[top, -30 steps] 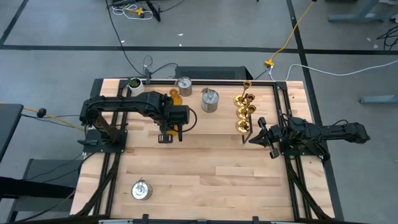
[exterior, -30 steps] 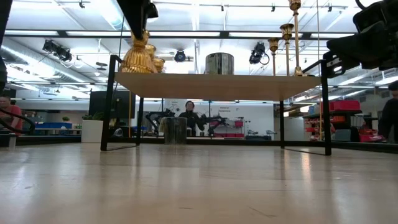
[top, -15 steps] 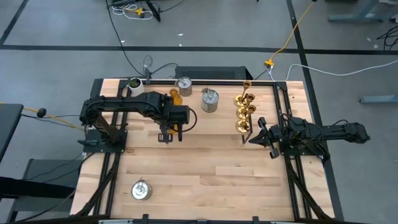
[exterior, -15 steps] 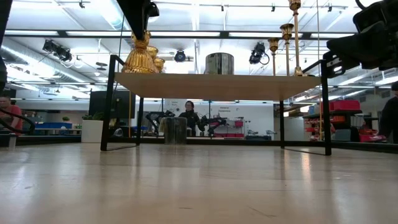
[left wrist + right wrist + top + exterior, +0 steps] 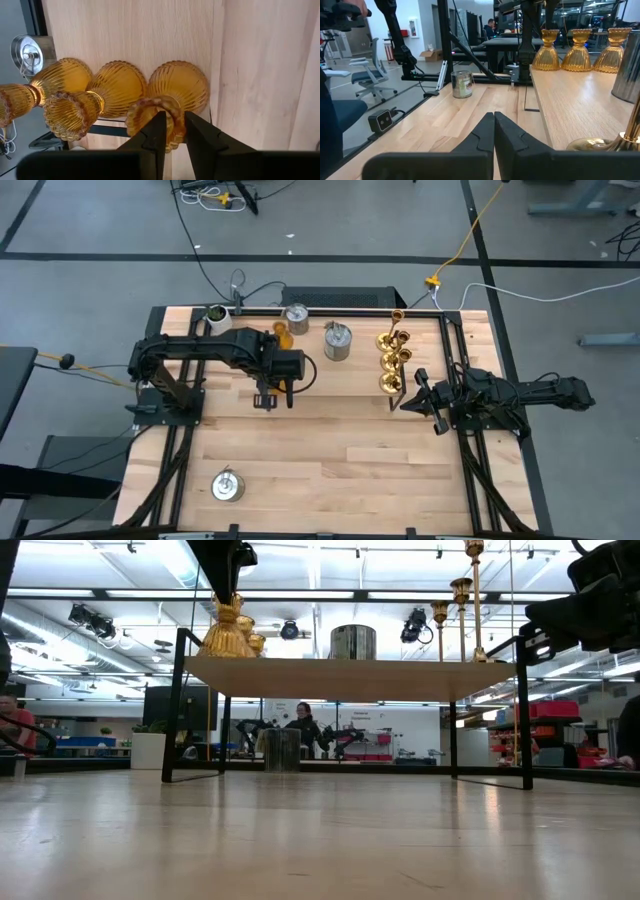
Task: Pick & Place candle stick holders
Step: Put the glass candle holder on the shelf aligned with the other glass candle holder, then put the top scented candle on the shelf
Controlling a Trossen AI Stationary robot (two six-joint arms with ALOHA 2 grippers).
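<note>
The left tool (image 5: pixel 170 131) is seen over the wooden rack (image 5: pixel 330 370), its fingers set narrowly on either side of the rim of an amber candle stick holder (image 5: pixel 177 90). Whether the rim is pinched or merely straddled cannot be told. Two more amber holders (image 5: pixel 117 87) are stood in a row just beside that one. A silver can-shaped holder (image 5: pixel 338 342) is placed near the left tool, and the gold brass holders (image 5: pixel 392 358) are lined up just in front of the right tool (image 5: pixel 493 131), whose fingers are pressed together with nothing between them. Another silver holder (image 5: pixel 228 485) is left well apart on the tabletop (image 5: pixel 330 460).
</note>
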